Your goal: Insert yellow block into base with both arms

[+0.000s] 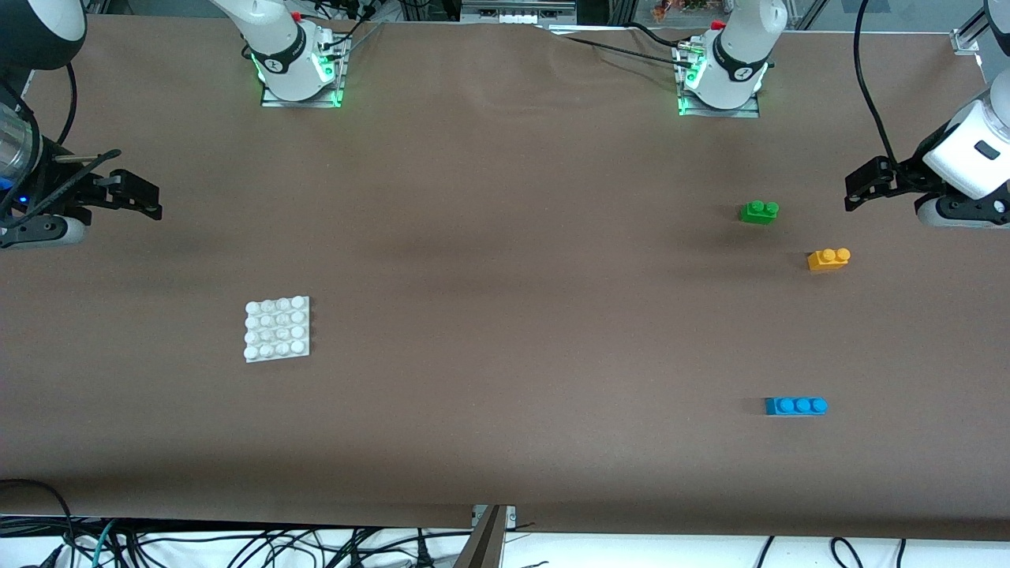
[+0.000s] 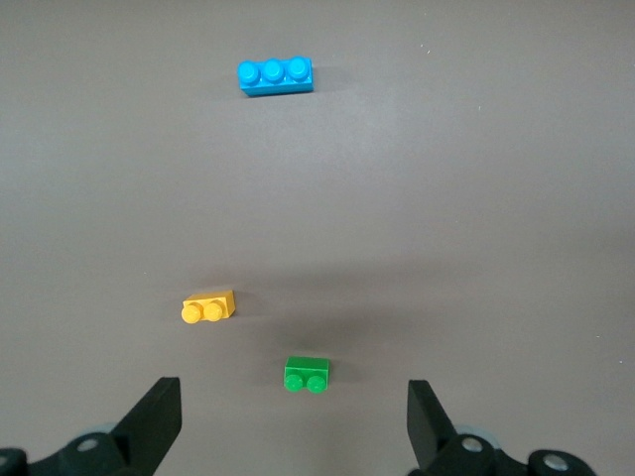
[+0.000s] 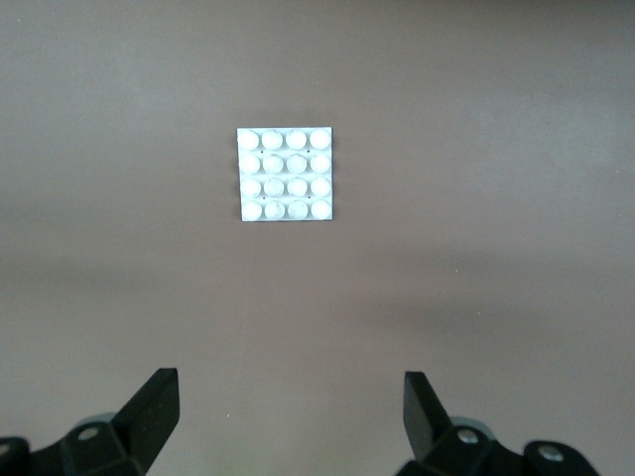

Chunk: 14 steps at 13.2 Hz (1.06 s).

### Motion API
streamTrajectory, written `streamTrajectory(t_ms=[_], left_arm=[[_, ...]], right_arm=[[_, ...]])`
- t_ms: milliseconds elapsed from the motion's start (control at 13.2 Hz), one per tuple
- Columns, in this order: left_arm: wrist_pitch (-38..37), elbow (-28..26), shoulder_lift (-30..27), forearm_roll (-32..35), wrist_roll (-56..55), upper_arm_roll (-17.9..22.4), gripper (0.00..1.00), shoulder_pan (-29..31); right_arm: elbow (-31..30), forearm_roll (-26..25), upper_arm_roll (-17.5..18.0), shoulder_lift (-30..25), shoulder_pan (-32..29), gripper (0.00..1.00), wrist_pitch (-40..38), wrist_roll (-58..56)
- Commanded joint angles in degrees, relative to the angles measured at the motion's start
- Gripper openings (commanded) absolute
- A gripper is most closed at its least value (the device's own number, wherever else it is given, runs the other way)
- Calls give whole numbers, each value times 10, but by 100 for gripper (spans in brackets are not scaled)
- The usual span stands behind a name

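The yellow block point(image 1: 828, 259) point(image 2: 208, 307) lies on the brown table toward the left arm's end, its two studs up. The white studded base point(image 1: 277, 329) point(image 3: 287, 175) rests flat toward the right arm's end. My left gripper point(image 1: 856, 185) point(image 2: 295, 412) hangs open and empty in the air at the left arm's end of the table, apart from the yellow block. My right gripper point(image 1: 150, 197) point(image 3: 290, 407) hangs open and empty at the right arm's end, well clear of the base.
A green two-stud brick point(image 1: 759, 211) point(image 2: 307, 374) sits farther from the front camera than the yellow block. A blue three-stud brick point(image 1: 795, 406) point(image 2: 275, 75) lies nearer to the front camera. Both arm bases point(image 1: 300, 67) point(image 1: 722, 75) stand along the table's back edge.
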Motion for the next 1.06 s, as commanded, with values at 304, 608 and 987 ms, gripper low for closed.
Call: streamTrajectory(t_ms=[304, 608, 987], left_arm=[[-11, 14, 6, -8, -1, -2, 100, 7], [-15, 14, 6, -8, -1, -2, 100, 7], [-15, 14, 6, -8, -2, -3, 100, 6]], right_arm=[[-7, 1, 0, 5, -4, 100, 0, 2], [-42, 2, -2, 24, -7, 100, 61, -2], [-144, 38, -24, 76, -10, 100, 228, -6]])
